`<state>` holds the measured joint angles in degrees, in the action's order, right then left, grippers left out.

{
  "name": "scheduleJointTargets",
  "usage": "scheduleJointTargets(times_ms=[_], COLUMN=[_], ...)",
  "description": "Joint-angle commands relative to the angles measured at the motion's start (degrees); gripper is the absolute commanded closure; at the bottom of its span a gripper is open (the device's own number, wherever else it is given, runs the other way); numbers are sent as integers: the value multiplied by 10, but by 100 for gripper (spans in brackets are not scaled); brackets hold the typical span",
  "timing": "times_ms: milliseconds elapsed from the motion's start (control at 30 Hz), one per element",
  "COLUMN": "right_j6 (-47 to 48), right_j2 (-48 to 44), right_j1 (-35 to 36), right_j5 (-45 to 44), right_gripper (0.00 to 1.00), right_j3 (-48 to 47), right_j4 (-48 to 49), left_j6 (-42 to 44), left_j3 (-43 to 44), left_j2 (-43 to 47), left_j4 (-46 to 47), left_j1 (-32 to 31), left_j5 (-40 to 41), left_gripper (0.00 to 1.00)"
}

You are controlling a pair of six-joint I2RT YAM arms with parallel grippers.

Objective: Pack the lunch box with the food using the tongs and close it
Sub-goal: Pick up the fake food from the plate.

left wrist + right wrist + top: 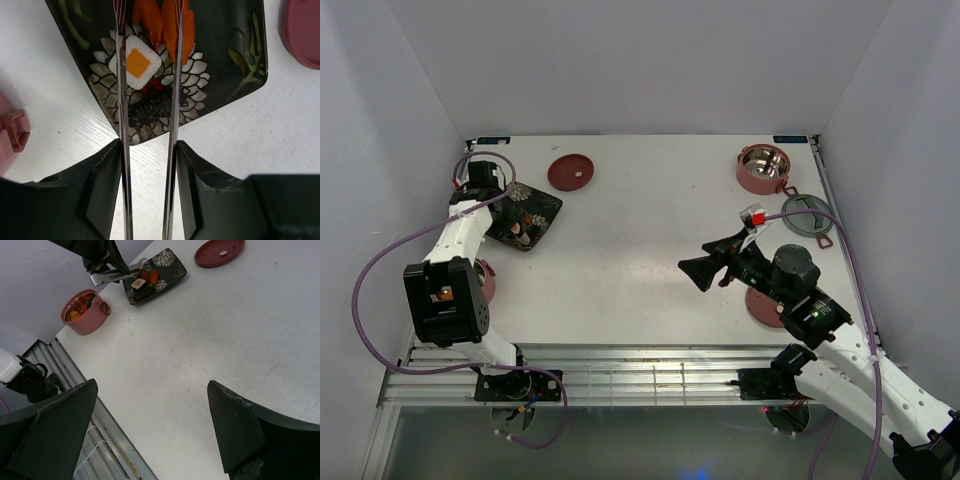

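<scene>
The left gripper (148, 145) is clenched on the silver tongs (124, 150), one arm against each finger. Between the tong arms lies a white sushi roll (136, 62) with an orange centre, with orange pieces (150, 20) beside it, all on the dark floral plate (225, 60) near the table's (640, 260) far-left corner. A lunch-box tier (92, 320) by the left edge holds orange food. The right gripper (152, 390) is spread wide, grasping nothing (over bare tabletop). A second tier (763, 182) stands at the far-right corner, and a dark-red lid (570, 172) lies near the far edge.
</scene>
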<state>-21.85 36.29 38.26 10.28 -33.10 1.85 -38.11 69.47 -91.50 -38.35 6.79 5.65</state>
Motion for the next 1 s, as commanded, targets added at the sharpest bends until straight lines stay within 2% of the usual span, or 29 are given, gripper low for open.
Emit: scheduleJointTargets(times_ms=[0, 667, 967], right_j6=[3, 4, 4], right_j2=[-10, -18, -18], right_j1=[1, 1, 1], right_j5=[4, -1, -2], right_gripper=[4, 4, 4], right_j3=[-6, -8, -8], right_j4=[18, 15, 14], left_j6=[-7, -17, -14], left_j3=[19, 29, 37], left_j2=[35, -5, -9], left_j4=[-9, -9, -9], left_j1=[0, -7, -11], left_j5=[16, 9, 5], left_gripper=[45, 46, 55])
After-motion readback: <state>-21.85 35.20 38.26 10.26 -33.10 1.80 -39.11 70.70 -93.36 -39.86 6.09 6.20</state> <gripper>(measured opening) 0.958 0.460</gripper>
